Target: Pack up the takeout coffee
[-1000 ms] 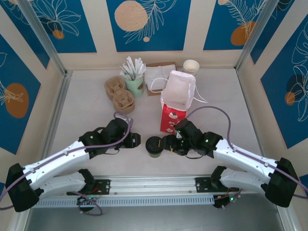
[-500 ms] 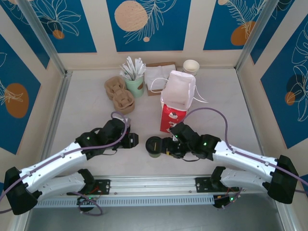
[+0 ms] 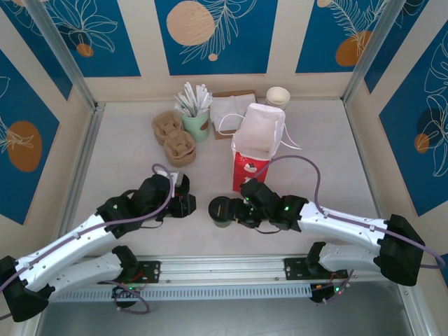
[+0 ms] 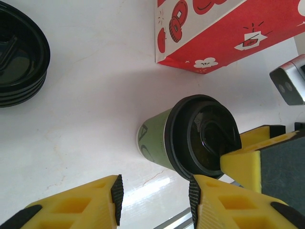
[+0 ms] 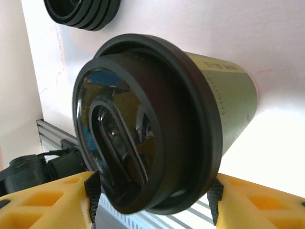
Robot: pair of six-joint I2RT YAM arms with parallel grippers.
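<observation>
Gripping takeout coffee (image 3: 222,210) on pale bench (image 3: 126,154), right tool (image 3: 235,213) clamped at its lid, left tool (image 4: 155,195) open and empty, red-and-white bag (image 3: 255,150) behind, blue leaf-print walls (image 3: 91,35).

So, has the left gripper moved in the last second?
Yes. In the top view the left gripper has drawn back leftward, farther from the red-and-white bag, which stands where it was.
</observation>
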